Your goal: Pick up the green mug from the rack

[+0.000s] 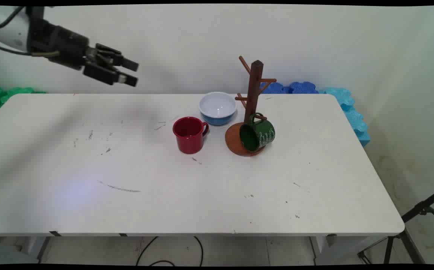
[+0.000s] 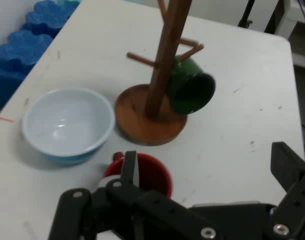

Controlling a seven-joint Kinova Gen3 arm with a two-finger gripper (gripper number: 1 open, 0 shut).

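Hand (image 1: 132, 73) apparently open — above table (image 1: 202, 195)

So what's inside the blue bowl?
Nothing visible: the hand view shows the blue bowl's white interior bare. Its near inner wall is hidden in the main view. The red mug stands beside it.

My work surface is a white rectangular table (image 1: 314, 195) with scuffed marks. A dark wooden mug tree with a round base (image 1: 253, 108) stands on it. Just left of the base sits a red enamel mug (image 1: 189, 134), and behind-left, a white-and-blue bowl (image 1: 217, 107).
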